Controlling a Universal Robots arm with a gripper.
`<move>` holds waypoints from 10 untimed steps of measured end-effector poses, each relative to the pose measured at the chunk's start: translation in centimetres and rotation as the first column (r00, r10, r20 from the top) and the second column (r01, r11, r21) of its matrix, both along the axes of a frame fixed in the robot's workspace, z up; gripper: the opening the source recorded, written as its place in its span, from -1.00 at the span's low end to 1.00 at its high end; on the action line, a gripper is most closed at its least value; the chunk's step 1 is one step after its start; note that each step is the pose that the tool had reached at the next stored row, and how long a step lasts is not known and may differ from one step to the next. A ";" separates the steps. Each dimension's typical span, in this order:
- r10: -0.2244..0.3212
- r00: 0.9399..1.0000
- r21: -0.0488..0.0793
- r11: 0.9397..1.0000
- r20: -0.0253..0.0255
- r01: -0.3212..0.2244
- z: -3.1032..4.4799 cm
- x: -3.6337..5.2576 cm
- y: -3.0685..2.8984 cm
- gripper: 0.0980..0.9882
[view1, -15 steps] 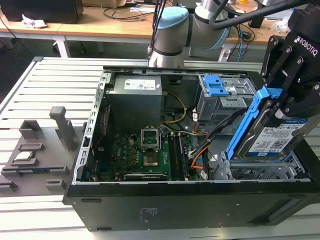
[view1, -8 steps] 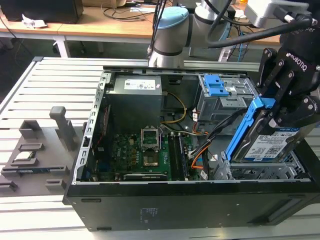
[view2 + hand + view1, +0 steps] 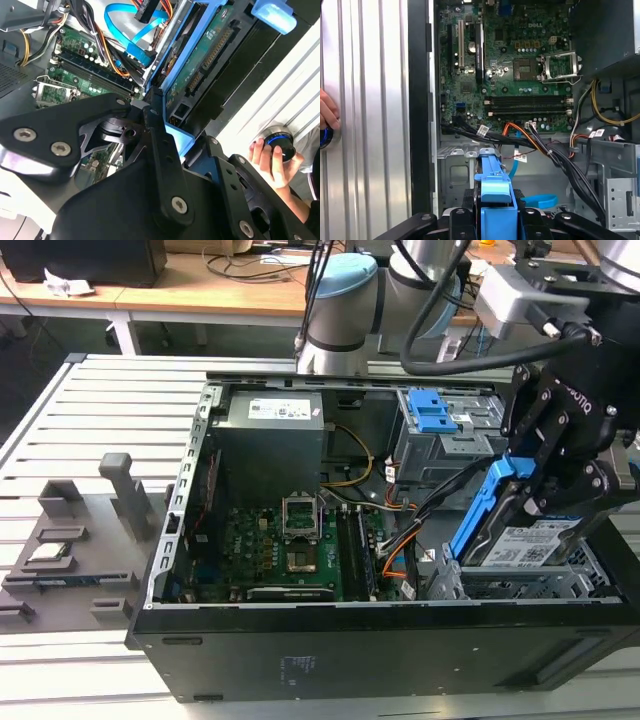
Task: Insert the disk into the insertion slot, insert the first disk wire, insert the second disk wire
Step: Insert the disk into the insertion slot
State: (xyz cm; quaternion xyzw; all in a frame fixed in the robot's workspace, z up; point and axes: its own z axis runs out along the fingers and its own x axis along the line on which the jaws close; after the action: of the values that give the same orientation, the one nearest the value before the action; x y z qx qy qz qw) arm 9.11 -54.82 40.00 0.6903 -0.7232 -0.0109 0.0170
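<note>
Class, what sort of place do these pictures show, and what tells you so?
Likely a robotics lab: an open computer case lies on a slatted metal table, a robot hand grips a blue-framed disk over it, and wooden desks stand behind.

So the whole setup is parked on a ribbed silver metal table (image 3: 90, 400). Right under the claw (image 3: 545, 485) sits a black PC case (image 3: 300, 665), laid on its side with the panel off. On the far side of the case from the claw, right up beside it, there's a grey plate (image 3: 75, 585) with a few upright blocks. Just outside the case wall by the claw, a round knob (image 3: 278, 141) with a blue ring rests on the slats, with a person's hand (image 3: 272, 165) on it.
</note>
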 end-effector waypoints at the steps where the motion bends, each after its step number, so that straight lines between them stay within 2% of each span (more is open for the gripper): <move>1: 0.000 1.000 0.000 1.000 0.000 0.000 -0.19 0.00 0.00 -0.39; 6: 0.000 1.000 0.000 1.000 0.000 0.000 -1.19 0.00 0.00 -0.39; 10: 0.000 1.000 0.000 1.000 0.000 0.000 -1.29 0.00 0.00 -0.39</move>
State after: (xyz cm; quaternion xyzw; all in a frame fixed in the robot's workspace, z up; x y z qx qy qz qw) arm 9.11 -54.82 38.71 0.6903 -0.7232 -0.0108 0.0171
